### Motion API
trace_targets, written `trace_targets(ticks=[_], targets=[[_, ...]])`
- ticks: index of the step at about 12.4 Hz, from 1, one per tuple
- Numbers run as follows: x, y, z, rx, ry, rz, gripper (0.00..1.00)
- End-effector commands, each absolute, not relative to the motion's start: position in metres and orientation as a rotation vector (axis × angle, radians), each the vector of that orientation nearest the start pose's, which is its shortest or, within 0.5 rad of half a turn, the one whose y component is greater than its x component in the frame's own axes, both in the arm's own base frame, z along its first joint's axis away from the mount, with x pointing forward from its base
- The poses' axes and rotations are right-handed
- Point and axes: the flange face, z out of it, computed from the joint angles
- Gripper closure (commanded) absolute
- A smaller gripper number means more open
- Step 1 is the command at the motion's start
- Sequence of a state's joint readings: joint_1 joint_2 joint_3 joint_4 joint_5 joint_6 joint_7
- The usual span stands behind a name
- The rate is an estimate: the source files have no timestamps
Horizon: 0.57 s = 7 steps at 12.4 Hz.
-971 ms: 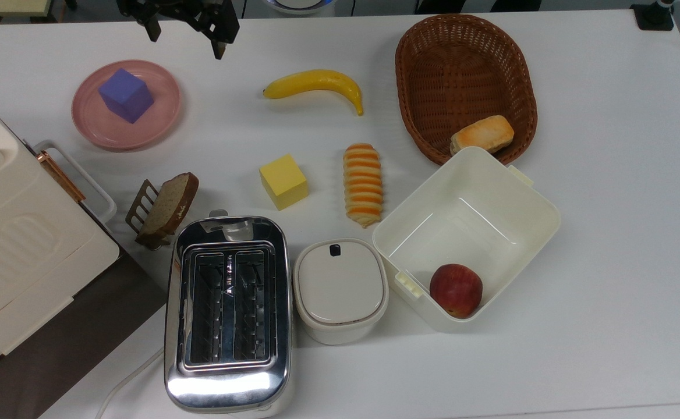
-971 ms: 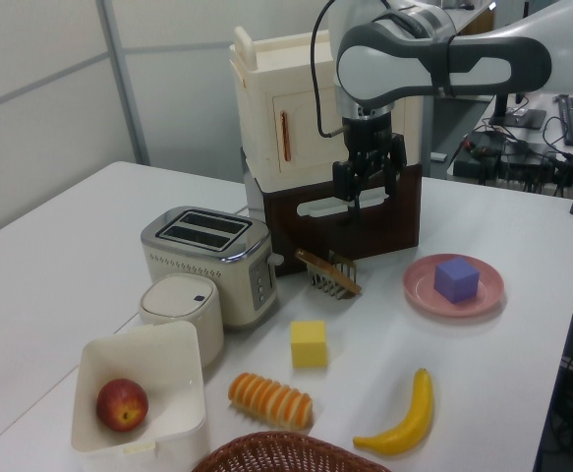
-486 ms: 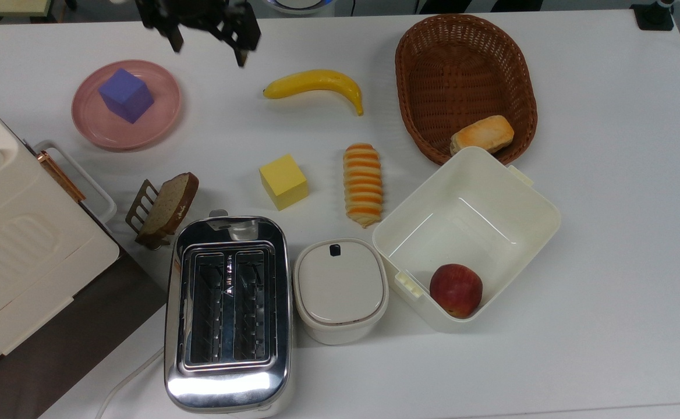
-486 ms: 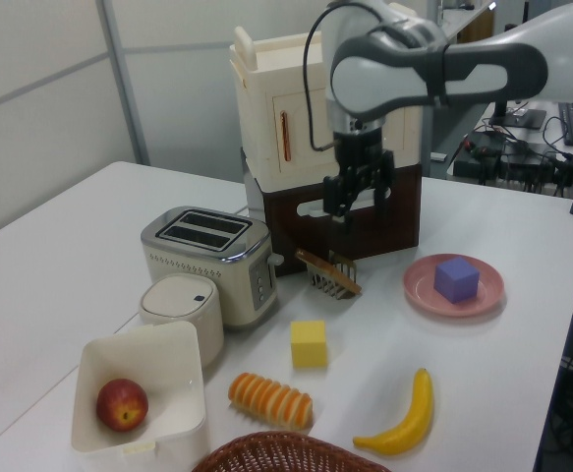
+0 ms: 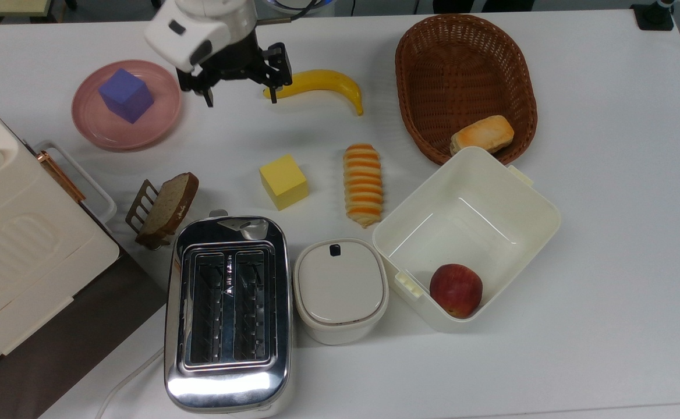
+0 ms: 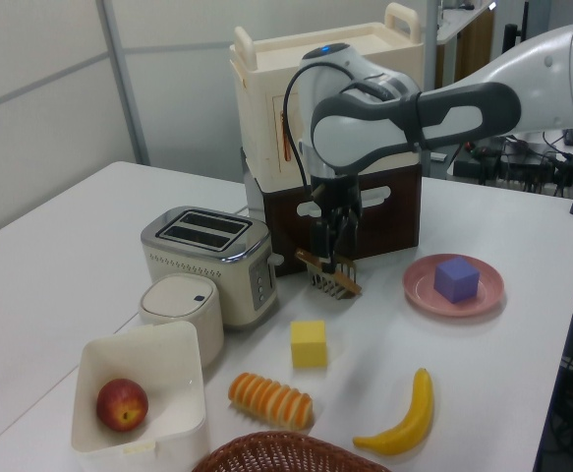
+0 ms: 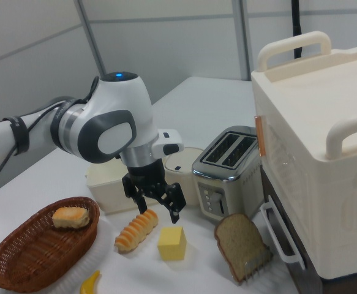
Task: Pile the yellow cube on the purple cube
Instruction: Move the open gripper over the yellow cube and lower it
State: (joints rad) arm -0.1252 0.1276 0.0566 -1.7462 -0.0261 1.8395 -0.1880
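Two cubes are sitting on the white table (image 5: pixel 608 233): one yellow cube (image 5: pixel 283 181) and one purple cube (image 5: pixel 126 95). There is also one banana (image 5: pixel 317 82), one striped bread roll (image 5: pixel 363 184), one apple (image 5: pixel 456 290), one slice of bread (image 5: pixel 169 203) and one bun (image 5: pixel 482 134).

The gripper (image 5: pixel 239 100) is hanging above the table with its two fingers spread wide and nothing between them. In the top view the yellow cube is lying well below it, bare on the table, between the toaster (image 5: pixel 227 311) and the bread roll. The purple cube is resting on the pink plate (image 5: pixel 159 125), toward the top view's left of the gripper and near it.

Both cubes are looking matte and sharp-edged. The basket (image 5: pixel 410 70) is woven brown wicker and is holding the bun. The toaster is shining like polished metal. The open tub (image 5: pixel 526 198) is smooth cream plastic, with the apple lying inside. A lidded cream pot (image 5: pixel 340 288) is standing between the toaster and the tub.
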Motion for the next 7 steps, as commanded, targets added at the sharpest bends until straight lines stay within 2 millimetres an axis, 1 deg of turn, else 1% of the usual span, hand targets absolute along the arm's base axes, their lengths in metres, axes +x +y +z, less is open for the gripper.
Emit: trace_targets(ticks=[1,2,3,4,5,6,7], targets=[[0.598,-0.038,0.462,-3.140,-0.625,0.191,0.00],[0.601,-0.032,0.453,-3.138,-0.647,0.209,0.00],[0.606,-0.031,0.438,-3.133,-0.654,0.233,0.00],[0.618,-0.024,0.429,-3.146,-0.618,0.195,0.00],[0.626,-0.015,0.417,-3.178,-0.536,0.168,0.00],[0.631,-0.014,0.406,-3.211,-0.518,0.156,0.00],[0.634,-0.009,0.396,-3.215,-0.539,0.161,0.00]])
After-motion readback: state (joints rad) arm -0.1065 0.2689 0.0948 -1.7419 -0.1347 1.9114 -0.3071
